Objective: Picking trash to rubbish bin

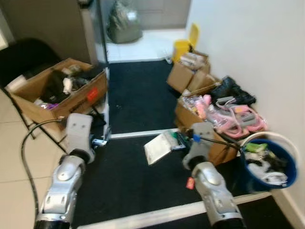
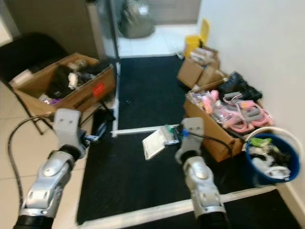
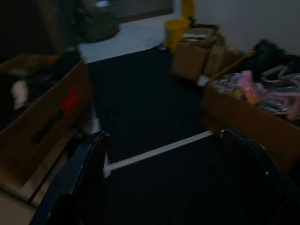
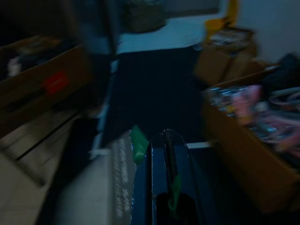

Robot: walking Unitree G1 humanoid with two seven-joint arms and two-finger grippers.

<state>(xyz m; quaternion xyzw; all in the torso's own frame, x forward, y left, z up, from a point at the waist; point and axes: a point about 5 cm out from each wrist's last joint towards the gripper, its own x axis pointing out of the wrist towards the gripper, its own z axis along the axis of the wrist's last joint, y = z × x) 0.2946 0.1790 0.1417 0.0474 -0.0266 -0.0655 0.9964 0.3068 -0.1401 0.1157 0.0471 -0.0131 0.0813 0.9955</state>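
A flat white packet [image 1: 158,148] with a green end [image 1: 179,139] hangs just above the dark mat, in front of me. My right gripper [image 1: 182,141] is shut on its green end; in the right wrist view the fingers [image 4: 165,140] are pressed together with a green strip between them. The rubbish bin [image 1: 251,172], a blue bucket with a white rim, stands by the wall to the right of that arm and holds several scraps. My left gripper [image 3: 164,140] is open with nothing between its fingers, and it hovers low beside the left cardboard box [image 1: 52,90].
A box of pink items [image 1: 214,124] sits between the packet and the bin. More boxes [image 1: 188,71] and a yellow container [image 1: 182,47] line the right wall. A grey bag [image 1: 124,24] lies at the far end. A small red scrap [image 1: 190,182] lies by my right arm.
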